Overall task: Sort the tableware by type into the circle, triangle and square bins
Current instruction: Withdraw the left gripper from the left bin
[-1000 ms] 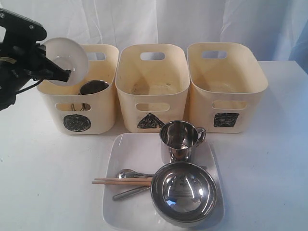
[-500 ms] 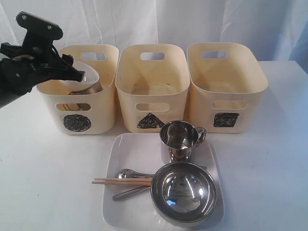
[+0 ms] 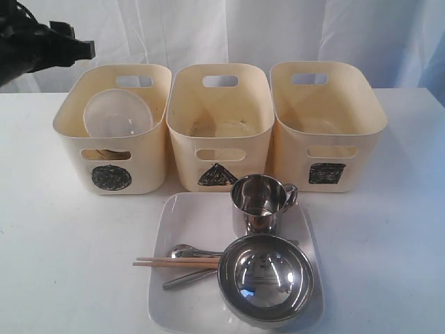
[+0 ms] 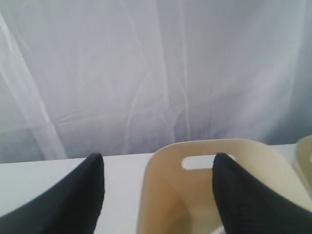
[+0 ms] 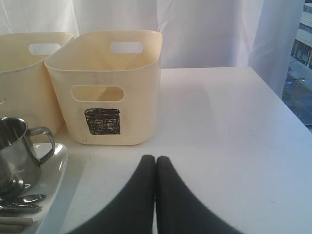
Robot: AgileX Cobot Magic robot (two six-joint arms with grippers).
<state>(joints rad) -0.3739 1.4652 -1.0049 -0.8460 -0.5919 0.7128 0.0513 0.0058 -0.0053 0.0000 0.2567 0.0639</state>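
The small white bowl (image 3: 118,113) lies in the circle bin (image 3: 69,156), with nothing holding it. My left arm (image 3: 38,43) hangs above and left of that bin at the far left. In the left wrist view my left gripper (image 4: 158,161) is open and empty over the bin's rim (image 4: 195,146). On the white square plate (image 3: 191,216) in front stand a steel mug (image 3: 261,202) and a large steel bowl (image 3: 265,278), beside wooden chopsticks (image 3: 174,262) and steel cutlery (image 3: 186,250). My right gripper (image 5: 155,158) is shut and empty, low over the table, right of the plate (image 5: 54,163).
The triangle bin (image 3: 182,156) stands in the middle and the square bin (image 3: 292,156) on the right; both show nothing inside. A white curtain hangs behind the bins. The table's right edge (image 5: 287,112) is well to the right of my right gripper.
My left gripper opened and let go of the white bowl, which dropped into the circle bin. The left arm then rose up and away to the left. The right arm has not moved.
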